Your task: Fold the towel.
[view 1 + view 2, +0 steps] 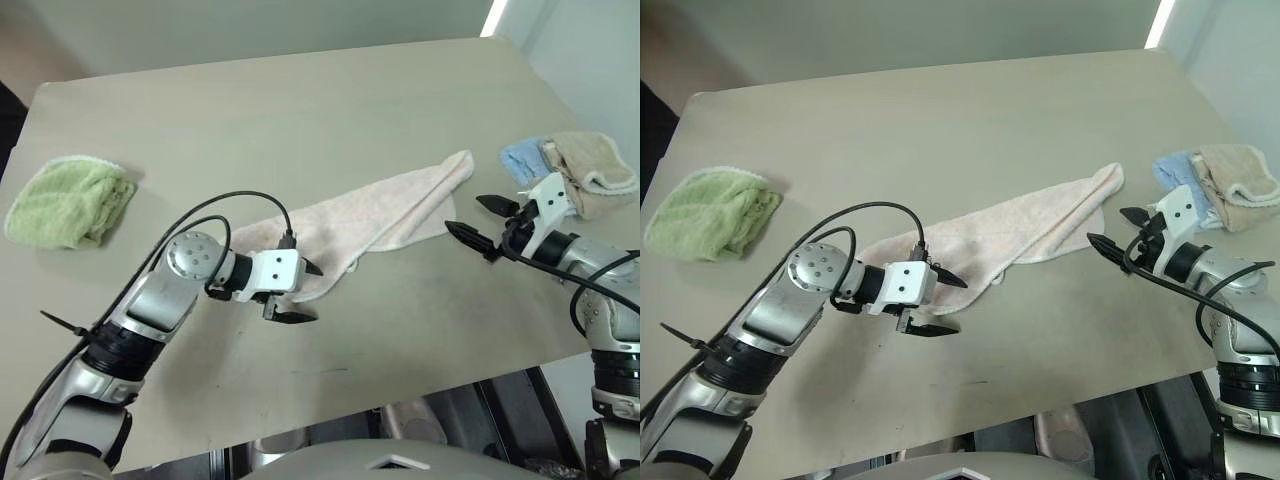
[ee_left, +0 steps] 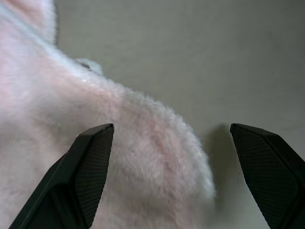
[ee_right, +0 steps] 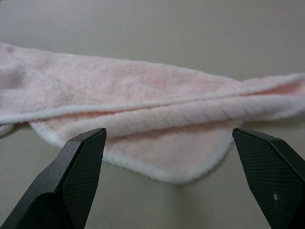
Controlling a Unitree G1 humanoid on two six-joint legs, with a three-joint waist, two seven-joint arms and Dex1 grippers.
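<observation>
Our left gripper (image 1: 297,293) has its two black fingers spread wide with nothing between them, hovering at the near-left end of the pale pink terry cloth towel (image 1: 372,220); in the left wrist view one finger (image 2: 83,174) sits over the pile while the other stands over bare table beyond the edge. Our right gripper (image 1: 481,222) is likewise spread wide and empty, pointing at the towel's right end from just beside it, a rounded flap of cloth lying between its fingers in the right wrist view. The towel lies in a loose, bunched diagonal strip across the middle of the beige tabletop (image 1: 300,110), from near left to far right, not yet neatly folded. Far left sits a crumpled green terry cloth (image 1: 68,203); far right, a light blue cloth (image 1: 522,160) and a beige cloth (image 1: 597,170) together. We judge the risk is pinching only one layer, so the fold drags unevenly, or the right arm brushing the cloths beside it.
</observation>
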